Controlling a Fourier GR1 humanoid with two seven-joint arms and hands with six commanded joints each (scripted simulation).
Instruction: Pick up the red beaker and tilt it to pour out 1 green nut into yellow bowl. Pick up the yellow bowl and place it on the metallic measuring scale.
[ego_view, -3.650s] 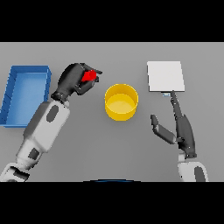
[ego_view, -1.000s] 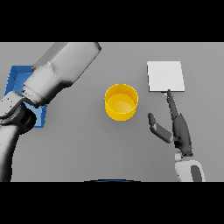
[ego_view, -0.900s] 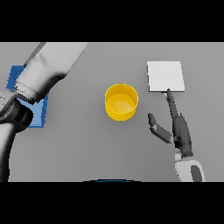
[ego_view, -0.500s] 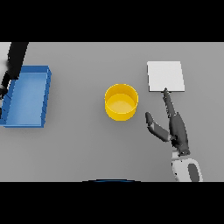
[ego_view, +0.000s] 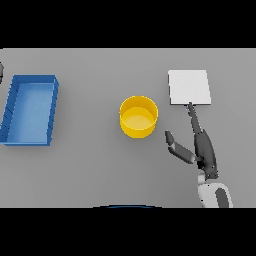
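The left arm is leaving view with the beaker gone, so pouring looks finished; the right hand (ego_view: 202, 150), fingers straight, is almost still beside the scale (ego_view: 188, 86).

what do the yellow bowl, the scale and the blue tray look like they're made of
Yellow bowl: probably plastic, with an even matte colour. Scale: a flat pale grey-white plate, could be brushed metal, though no shine shows. Blue tray: likely plastic, uniformly blue with thin walls.

Plain grey table (ego_view: 90, 170) (evenly lit).
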